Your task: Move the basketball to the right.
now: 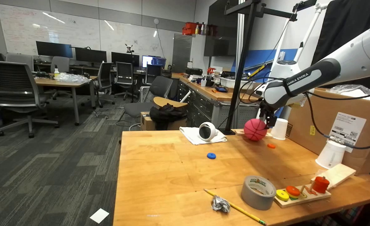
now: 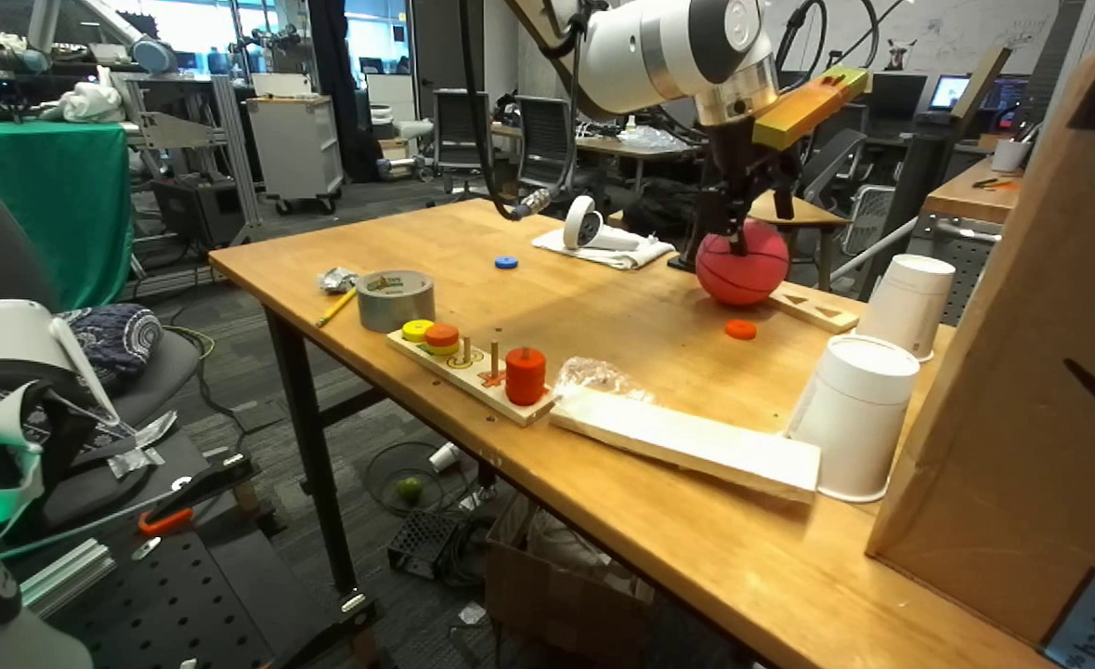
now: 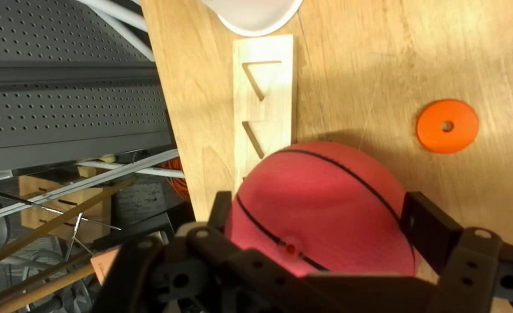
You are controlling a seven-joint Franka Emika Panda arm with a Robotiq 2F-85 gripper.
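Note:
The basketball [image 3: 317, 208], pinkish-red with black seams, fills the lower middle of the wrist view. It also shows in both exterior views near the table's far end [image 1: 255, 129]. My gripper [image 3: 317, 208] straddles it from above, one pad [image 3: 220, 211] at its left edge and the other pad [image 3: 426, 230] at its right edge. Both pads appear to meet the ball, but whether they squeeze it is unclear. In an exterior view one fingertip [image 2: 737, 243] lies against the ball's upper side. The ball rests on the table.
A slotted wooden board [image 3: 263, 95] lies partly behind the ball. An orange disc [image 3: 447, 126] and a white cup [image 1: 279, 128] are close by. Farther off are a white cloth [image 1: 200, 136] with a camera, a blue disc [image 1: 211, 155], a tape roll [image 1: 258, 193] and a cardboard box [image 1: 345, 125].

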